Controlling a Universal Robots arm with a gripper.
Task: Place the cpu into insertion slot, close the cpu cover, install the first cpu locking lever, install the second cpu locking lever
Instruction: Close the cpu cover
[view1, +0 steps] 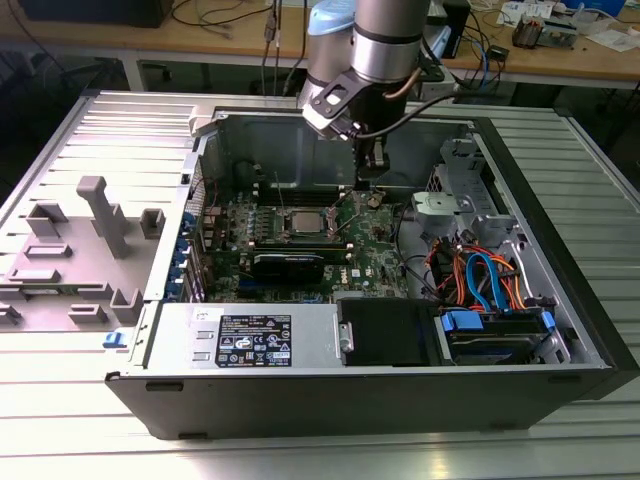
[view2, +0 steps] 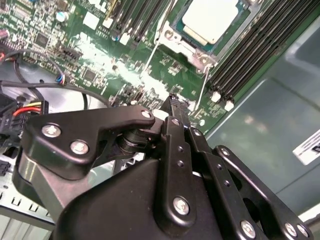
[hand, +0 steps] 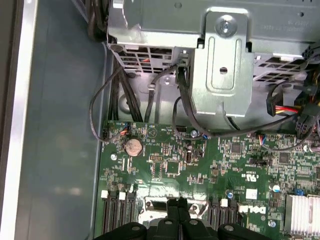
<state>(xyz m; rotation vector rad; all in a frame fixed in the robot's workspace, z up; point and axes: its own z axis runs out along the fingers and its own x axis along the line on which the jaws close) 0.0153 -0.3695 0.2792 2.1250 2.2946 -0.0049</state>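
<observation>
End effector (view2: 172, 101) near cpu (view2: 210, 20), apart

Open room above the cpu (view1: 301, 222); memory slots (view2: 255, 55) flank it; drive cage (view1: 445, 205), cables (view1: 480, 275) and power supply (view1: 250, 338) crowd the case sides.

Motherboard (hand: 170, 165) green w/ white print; cpu (view2: 212, 20) silver-grey top; memory slots (view2: 255, 55) black; gripper (hand: 178, 204) matte black, silver screws; cables (view1: 480, 275) orange & blue; case (view1: 350, 400) dark grey; desk (view1: 300, 455) ribbed silver.
</observation>
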